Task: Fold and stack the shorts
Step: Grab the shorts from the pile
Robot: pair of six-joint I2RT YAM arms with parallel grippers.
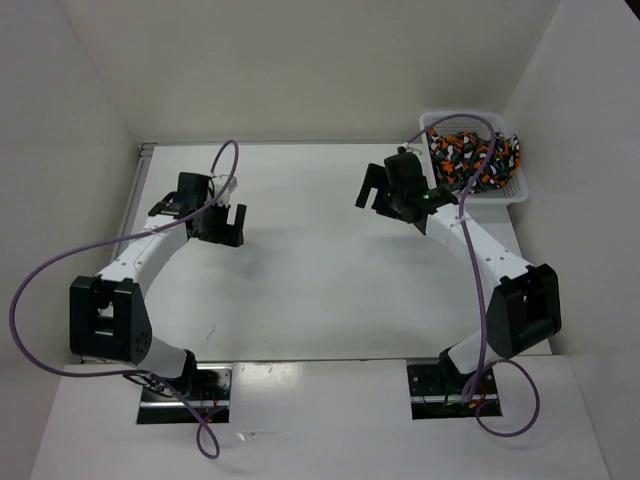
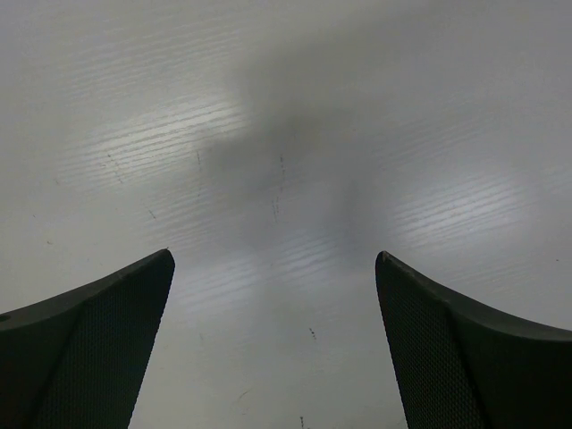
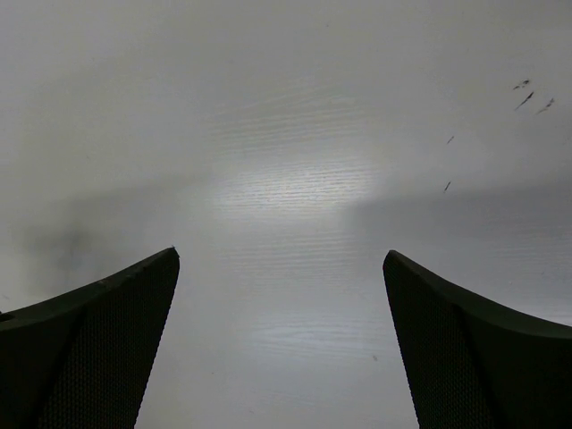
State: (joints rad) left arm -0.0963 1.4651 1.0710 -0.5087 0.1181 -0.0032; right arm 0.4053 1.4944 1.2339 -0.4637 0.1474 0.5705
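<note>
The shorts (image 1: 476, 152), a heap of cloth in orange, black, grey and white, lie bunched in a white mesh basket (image 1: 497, 196) at the table's far right corner. My right gripper (image 1: 372, 196) hangs over bare table just left of the basket, apart from it. It is open and empty, and the right wrist view (image 3: 281, 255) shows only bare table between its fingers. My left gripper (image 1: 234, 224) is over the left part of the table, open and empty, with only table in its wrist view (image 2: 275, 259). The shorts show in neither wrist view.
The white table (image 1: 320, 290) is closed in by white walls at the back and on both sides. The basket stands against the right wall. Purple cables loop from both arms. A few dark specks (image 3: 533, 94) mark the table.
</note>
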